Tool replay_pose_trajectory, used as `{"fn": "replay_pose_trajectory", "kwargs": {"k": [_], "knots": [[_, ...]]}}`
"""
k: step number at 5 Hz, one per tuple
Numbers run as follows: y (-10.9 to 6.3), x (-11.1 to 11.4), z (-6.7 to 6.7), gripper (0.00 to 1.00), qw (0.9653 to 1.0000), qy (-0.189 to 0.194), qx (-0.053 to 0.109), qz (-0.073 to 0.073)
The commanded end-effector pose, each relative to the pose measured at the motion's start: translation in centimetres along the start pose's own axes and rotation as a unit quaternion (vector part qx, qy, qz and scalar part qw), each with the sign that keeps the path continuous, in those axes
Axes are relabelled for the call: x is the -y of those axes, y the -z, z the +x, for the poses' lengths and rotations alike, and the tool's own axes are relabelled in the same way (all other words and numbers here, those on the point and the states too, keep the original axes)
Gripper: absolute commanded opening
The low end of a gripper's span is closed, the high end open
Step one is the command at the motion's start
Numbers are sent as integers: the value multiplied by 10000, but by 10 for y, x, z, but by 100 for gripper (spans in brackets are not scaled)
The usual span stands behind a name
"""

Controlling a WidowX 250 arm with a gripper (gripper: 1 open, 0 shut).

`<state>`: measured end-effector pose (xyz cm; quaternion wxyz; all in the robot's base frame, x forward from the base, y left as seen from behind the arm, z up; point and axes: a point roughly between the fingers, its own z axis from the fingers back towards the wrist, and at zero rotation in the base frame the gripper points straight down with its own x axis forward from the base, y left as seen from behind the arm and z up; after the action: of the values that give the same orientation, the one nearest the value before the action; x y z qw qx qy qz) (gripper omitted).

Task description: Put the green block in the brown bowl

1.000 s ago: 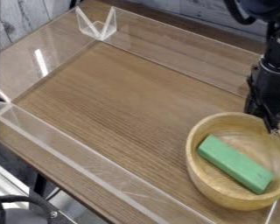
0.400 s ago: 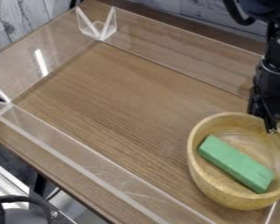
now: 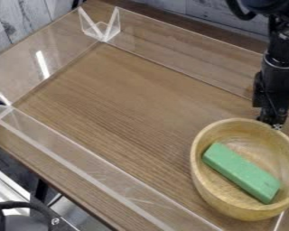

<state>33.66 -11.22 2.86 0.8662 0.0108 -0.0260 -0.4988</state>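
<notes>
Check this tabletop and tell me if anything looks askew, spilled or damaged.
Nothing looks spilled or damaged. The green block lies diagonally inside the wooden bowl, which looks normal for this job.

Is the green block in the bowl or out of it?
In: the green block lies inside the bowl, enclosed by its rim.

The green block (image 3: 241, 173) lies inside the brown bowl (image 3: 208, 189). The pincer (image 3: 273, 124) is at the bowl's far rim.
</notes>
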Motion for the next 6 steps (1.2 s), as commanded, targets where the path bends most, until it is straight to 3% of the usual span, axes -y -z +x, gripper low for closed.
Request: {"fn": "replay_pose_trajectory", "kwargs": {"k": [1, 3, 4, 6], "knots": [[-5, -2, -3, 100, 9998, 151, -69, 120], [-7, 2, -8, 100, 9994, 158, -169, 255], [-4, 7, -11, 0, 9993, 109, -191, 294], [-2, 24, -30, 0, 9989, 197, -124, 406]]}}
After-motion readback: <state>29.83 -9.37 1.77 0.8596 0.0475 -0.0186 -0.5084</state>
